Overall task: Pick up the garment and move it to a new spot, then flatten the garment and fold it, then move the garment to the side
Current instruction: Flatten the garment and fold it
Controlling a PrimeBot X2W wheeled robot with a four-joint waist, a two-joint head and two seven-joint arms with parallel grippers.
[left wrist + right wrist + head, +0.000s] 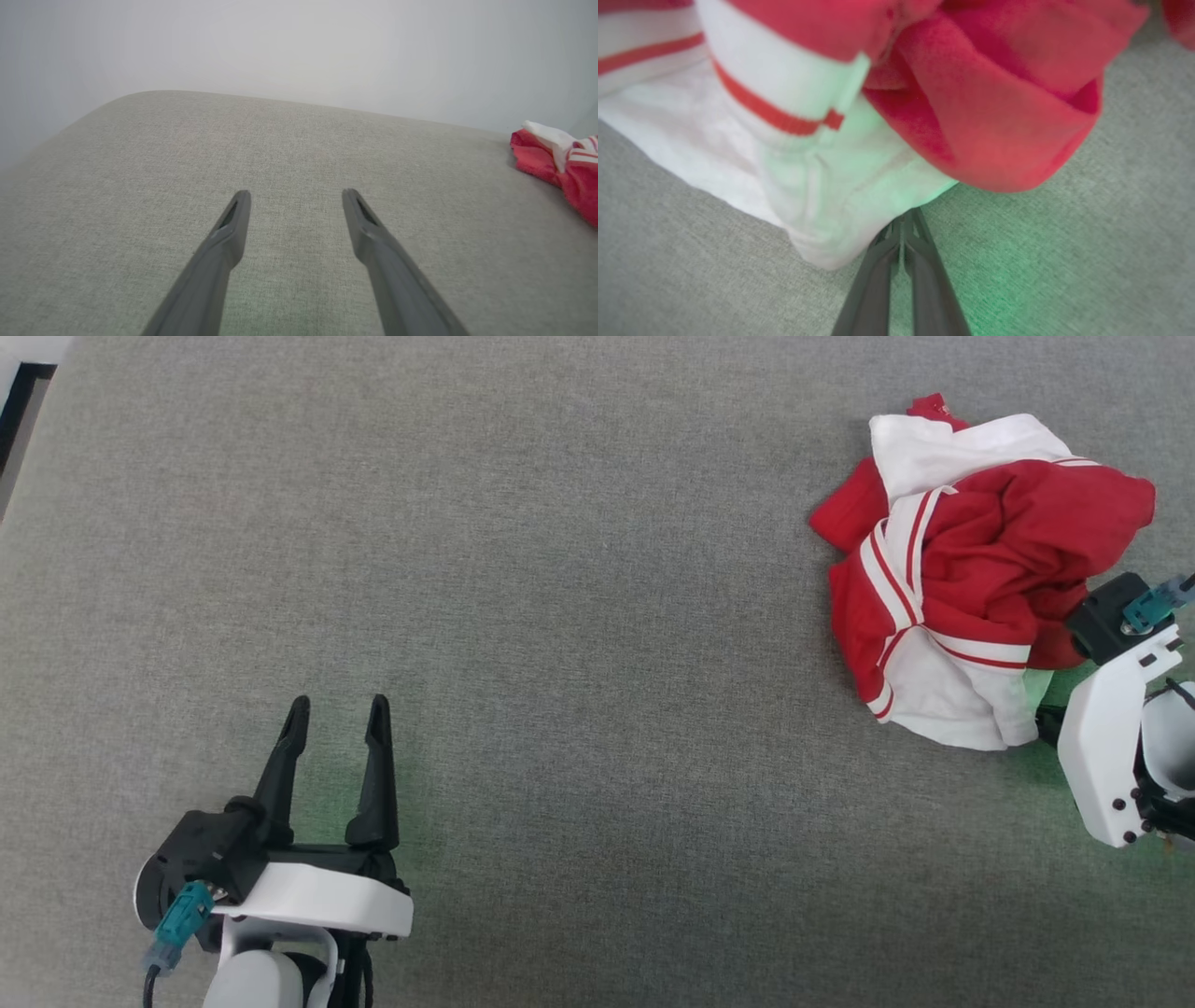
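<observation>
Garment: I see the garment (971, 569) bunched in a heap at the far right of the grey padded surface (597, 616), red folds piled over white panels with striped trim.
Right gripper: the right gripper (906, 219) sits at the heap's near edge with its jaws pressed together. The tips meet right where the white hem and a red fold overhang them. I cannot tell whether any cloth is caught between them.
Left gripper: the left gripper (338, 709) is well apart from the heap, low on my left, with its jaws spread over bare surface and nothing between them.
Step in hand: I judge this to be the first pick-up, with the garment not yet moved, flattened or folded.
Next move: I would want a lift that proves the hold, then a carry towards the open middle.
Risk: a thin pinch on a loose fold may slip.
</observation>
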